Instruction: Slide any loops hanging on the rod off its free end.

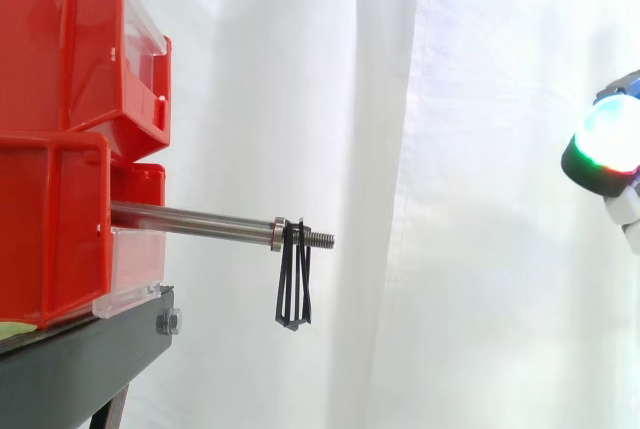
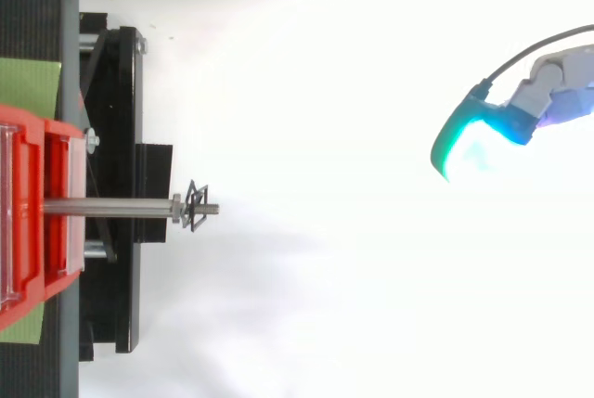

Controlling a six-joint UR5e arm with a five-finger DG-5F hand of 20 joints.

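Observation:
A steel rod [image 1: 195, 221] sticks out level from between the red bins, its threaded free end pointing right. Thin black loops [image 1: 293, 284] hang bunched just behind that end, past a small collar; from above the loops [image 2: 196, 207] look like a dark tangle on the rod [image 2: 111, 205]. My hand [image 2: 543, 92] is far to the right, well apart from the rod. One glowing green-cyan fingertip [image 1: 605, 144] shows at the right edge, a little higher than the rod. Nothing lies against it.
Two stacked red bins [image 1: 70, 79] sit on a black stand [image 1: 80, 359] at the left. A white curtain hangs behind. Open space lies between the rod's end and my hand.

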